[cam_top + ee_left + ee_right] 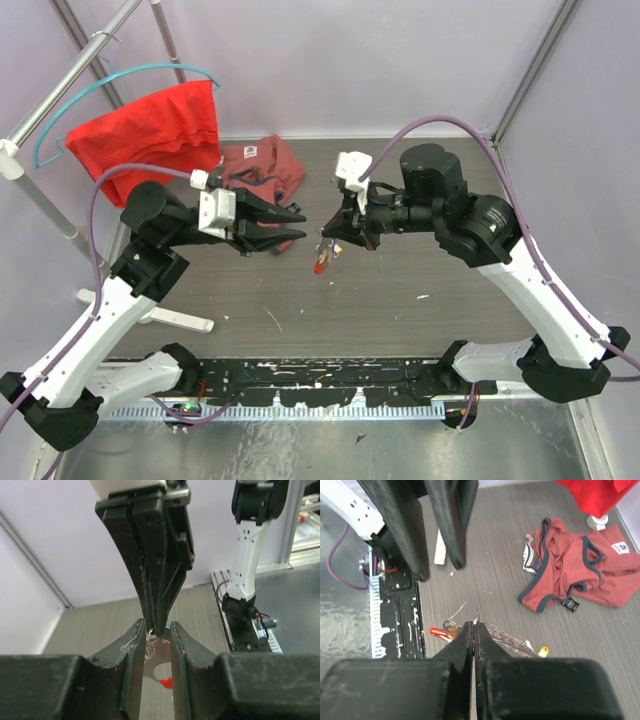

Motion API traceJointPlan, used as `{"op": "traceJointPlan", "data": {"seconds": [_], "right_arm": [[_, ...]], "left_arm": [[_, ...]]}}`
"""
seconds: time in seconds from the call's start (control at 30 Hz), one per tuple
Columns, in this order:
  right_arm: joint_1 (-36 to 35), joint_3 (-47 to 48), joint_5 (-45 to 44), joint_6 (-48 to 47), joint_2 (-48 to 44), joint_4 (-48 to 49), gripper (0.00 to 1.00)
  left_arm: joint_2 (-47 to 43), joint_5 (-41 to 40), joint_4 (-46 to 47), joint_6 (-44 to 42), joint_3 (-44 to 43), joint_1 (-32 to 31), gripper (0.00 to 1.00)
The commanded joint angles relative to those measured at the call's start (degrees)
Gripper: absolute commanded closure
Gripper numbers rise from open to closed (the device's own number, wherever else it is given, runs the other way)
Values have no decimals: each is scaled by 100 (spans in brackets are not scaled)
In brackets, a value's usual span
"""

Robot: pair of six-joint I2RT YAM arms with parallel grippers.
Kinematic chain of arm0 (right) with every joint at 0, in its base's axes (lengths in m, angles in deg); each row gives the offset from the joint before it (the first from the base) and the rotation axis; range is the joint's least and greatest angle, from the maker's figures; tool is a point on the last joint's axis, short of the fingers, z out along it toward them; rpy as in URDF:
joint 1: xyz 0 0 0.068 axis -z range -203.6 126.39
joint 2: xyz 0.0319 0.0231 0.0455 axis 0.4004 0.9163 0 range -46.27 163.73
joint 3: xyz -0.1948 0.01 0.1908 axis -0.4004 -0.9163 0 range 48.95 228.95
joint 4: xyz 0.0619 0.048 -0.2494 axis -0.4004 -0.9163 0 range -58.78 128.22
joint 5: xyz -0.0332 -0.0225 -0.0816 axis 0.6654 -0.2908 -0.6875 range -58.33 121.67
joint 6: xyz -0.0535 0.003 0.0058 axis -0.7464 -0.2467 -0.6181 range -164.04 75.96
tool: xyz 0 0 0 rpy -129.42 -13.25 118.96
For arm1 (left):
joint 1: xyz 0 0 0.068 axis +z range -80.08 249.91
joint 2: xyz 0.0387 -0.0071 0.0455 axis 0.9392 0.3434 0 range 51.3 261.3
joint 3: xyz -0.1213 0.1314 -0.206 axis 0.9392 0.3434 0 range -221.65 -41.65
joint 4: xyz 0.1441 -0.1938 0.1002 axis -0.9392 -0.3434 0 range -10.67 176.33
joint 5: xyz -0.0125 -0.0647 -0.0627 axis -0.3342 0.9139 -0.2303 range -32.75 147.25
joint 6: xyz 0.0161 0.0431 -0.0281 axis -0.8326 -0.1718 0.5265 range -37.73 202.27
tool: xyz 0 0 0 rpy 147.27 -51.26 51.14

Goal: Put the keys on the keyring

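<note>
My right gripper (330, 232) (474, 625) is shut on a key, of which a thin silver sliver (476, 616) sticks out past the fingertips. Below it hangs the keyring: its red tag (436, 631) (319, 264), a silver ring (451, 628) and a loop of chain (507, 639) ending at a yellow-headed key (543, 651). My left gripper (296, 226) (158, 627) faces the right one tip to tip. Its jaws stand apart with nothing between them. Through that gap the red tag (168, 682) shows.
A maroon garment (265, 165) (570, 575) lies crumpled at the back of the table. A red cloth (150, 130) hangs from a teal hanger at the back left, on a rack with a white foot (180, 320). A black strip (320, 375) runs along the near edge.
</note>
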State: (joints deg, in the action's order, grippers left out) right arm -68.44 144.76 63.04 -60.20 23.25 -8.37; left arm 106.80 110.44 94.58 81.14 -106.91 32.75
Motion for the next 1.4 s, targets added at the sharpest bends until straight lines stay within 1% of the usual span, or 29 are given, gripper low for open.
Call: {"op": "traceJointPlan", "data": {"seconds": [0.0, 0.2, 0.37, 0.53, 0.63, 1.03, 1.37], "right_arm": [[-446, 726, -1053, -326, 226, -939, 99], [-612, 1045, -1332, -265, 398, -1231, 99], [-649, 1115, -1336, -282, 487, -1329, 99], [-658, 1142, -1313, -354, 550, -1388, 99], [-658, 1144, -1252, -406, 554, -1391, 99], [-658, 1027, -914, -483, 494, -1158, 99], [-658, 931, -778, -528, 478, -1084, 99]], "left_arm": [[137, 86, -1428, -889, -225, -12, 68], [198, -40, -1770, -1216, -292, -51, 67], [289, -97, -1867, -1363, -335, -153, 66], [424, -197, -2173, -1648, -506, -300, 66], [474, -320, -2151, -1731, -511, -336, 66], [712, -405, -2250, -1916, -611, -534, 67], [758, -432, -2165, -1877, -647, -551, 70]]}}
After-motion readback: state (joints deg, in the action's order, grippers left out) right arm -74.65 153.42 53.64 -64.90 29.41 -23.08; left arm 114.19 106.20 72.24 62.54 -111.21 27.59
